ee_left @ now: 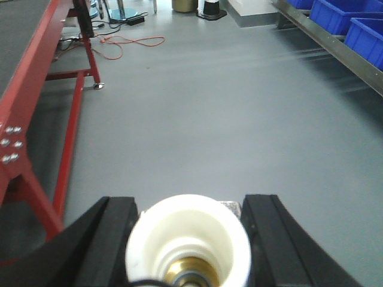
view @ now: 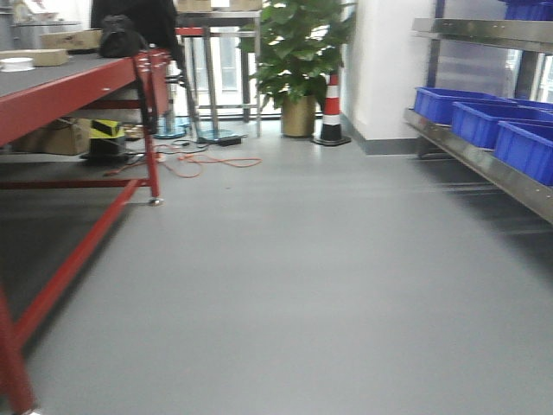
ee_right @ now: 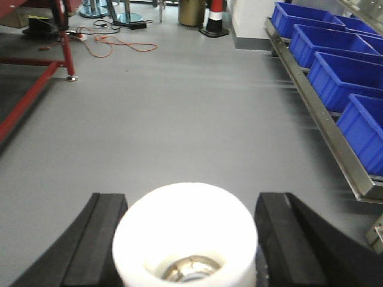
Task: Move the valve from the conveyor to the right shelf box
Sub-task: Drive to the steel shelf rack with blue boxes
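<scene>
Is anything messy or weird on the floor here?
Yes. An orange cable lies in loose, tangled loops on the grey floor, not far from the potted plant, instead of being tidied away. Nothing else stands out.

Looked like a factory or warehouse work area, not a home. Wide, bare grey floor (view: 302, 285) w/ an open aisle down the middle. At 10 o'clock stood a red steel-framed conveyor (view: 78, 82) w/ a dark belt, and cardboard boxes (view: 69, 39) on & under it. At 2 o'clock, a metal shelf (view: 484, 164) held a row of blue plastic bins (view: 484, 121). At 12 o'clock, far end, a red-and-white traffic cone (view: 332, 108) stood beside a potted plant (view: 298, 60). An orange ext. cable (view: 207, 162) lay loose on the floor approx. 11 o'clock.
</scene>
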`<act>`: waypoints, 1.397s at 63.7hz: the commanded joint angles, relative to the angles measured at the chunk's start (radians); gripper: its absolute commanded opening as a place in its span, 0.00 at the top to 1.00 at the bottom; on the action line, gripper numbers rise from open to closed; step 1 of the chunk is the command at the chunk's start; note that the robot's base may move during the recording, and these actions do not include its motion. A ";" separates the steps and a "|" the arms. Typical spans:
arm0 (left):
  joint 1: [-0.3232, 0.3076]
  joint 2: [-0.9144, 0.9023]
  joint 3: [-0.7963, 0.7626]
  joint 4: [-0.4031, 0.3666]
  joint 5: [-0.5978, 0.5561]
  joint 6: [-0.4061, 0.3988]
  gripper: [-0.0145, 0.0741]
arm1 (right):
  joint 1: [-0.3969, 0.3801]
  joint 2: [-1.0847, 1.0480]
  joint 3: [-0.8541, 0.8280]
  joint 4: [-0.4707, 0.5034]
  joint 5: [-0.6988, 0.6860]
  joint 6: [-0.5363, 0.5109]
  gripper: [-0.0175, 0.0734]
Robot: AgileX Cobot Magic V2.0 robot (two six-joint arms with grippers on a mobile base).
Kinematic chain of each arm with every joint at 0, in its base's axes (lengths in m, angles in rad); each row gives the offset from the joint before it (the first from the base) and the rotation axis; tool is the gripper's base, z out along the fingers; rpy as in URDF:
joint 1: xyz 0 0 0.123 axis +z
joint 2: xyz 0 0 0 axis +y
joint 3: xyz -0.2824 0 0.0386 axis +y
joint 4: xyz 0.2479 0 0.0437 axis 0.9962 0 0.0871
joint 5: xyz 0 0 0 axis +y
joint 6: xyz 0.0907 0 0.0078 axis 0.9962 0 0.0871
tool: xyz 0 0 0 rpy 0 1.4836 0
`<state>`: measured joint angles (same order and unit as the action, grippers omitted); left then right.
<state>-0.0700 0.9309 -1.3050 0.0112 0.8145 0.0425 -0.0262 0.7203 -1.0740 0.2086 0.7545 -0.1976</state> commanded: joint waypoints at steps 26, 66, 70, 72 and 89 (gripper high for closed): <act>-0.006 -0.006 -0.005 -0.006 -0.055 -0.006 0.96 | -0.002 -0.006 -0.016 -0.002 -0.075 -0.004 0.98; -0.006 -0.006 -0.005 -0.006 -0.055 -0.006 0.96 | -0.002 -0.006 -0.016 -0.002 -0.075 -0.004 0.98; -0.006 -0.006 -0.005 -0.006 -0.055 -0.006 0.96 | -0.002 -0.006 -0.016 -0.002 -0.075 -0.004 0.98; -0.006 -0.006 -0.005 -0.006 -0.055 -0.006 0.96 | -0.002 -0.006 -0.016 -0.002 -0.075 -0.004 0.98; -0.006 -0.006 -0.005 -0.006 -0.055 -0.006 0.96 | -0.002 -0.006 -0.016 -0.002 -0.075 -0.004 0.98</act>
<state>-0.0700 0.9309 -1.3050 0.0112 0.8106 0.0425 -0.0262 0.7203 -1.0740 0.2086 0.7545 -0.1976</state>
